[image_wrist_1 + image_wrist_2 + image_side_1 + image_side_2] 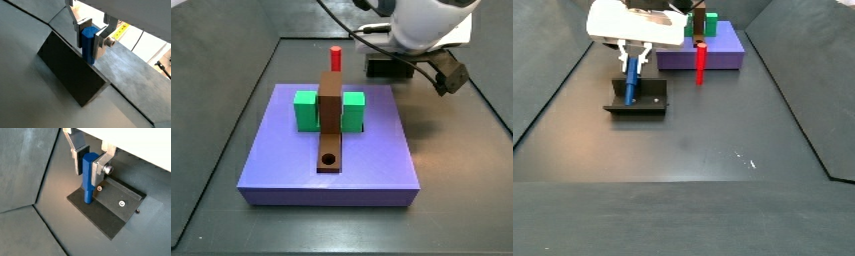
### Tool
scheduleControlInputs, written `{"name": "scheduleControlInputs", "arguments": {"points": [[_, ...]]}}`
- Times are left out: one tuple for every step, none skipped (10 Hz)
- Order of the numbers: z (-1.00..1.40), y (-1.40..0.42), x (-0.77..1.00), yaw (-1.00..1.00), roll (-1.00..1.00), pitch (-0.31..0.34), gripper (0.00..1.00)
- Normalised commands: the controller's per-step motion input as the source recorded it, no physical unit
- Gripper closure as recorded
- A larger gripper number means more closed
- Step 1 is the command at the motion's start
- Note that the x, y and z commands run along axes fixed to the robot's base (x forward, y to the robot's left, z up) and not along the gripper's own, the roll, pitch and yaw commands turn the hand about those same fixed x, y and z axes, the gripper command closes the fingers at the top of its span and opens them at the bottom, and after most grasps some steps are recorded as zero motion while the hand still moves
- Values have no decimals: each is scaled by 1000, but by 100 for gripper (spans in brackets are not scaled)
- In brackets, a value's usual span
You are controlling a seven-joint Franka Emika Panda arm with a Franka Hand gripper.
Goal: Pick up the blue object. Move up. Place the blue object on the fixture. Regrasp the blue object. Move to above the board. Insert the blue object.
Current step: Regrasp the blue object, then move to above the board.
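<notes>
The blue object [87,192] is a slim blue peg leaning at a slant, its lower end on the base plate of the dark fixture [119,210]. My gripper [88,178] is shut on the peg's upper half, pads pressed to both sides. In a wrist view the peg [88,56] shows between the silver fingers above the fixture [70,72]. In a side view the gripper [631,62] holds the peg [631,86] over the fixture [640,106], left of the purple board [724,52]. The board [331,150] carries two green blocks [306,110] and a brown bar [331,125] with a round hole.
A red peg [700,60] stands upright near the board's edge and also shows in a side view [335,58]. The fixture [385,68] sits behind the board, partly hidden by the white arm [425,25]. Dark enclosure walls bound the floor.
</notes>
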Motion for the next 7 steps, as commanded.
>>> {"name": "scheduleControlInputs", "arguments": {"points": [[0,0,0,0,0,0,100],[0,0,0,0,0,0,100],[0,0,0,0,0,0,100],[0,0,0,0,0,0,100],[1400,0,0,0,0,0,100],[1400,-26,-35,-12,-2,43,100],[1400,-26,-55,-7,-31,54,100]]}}
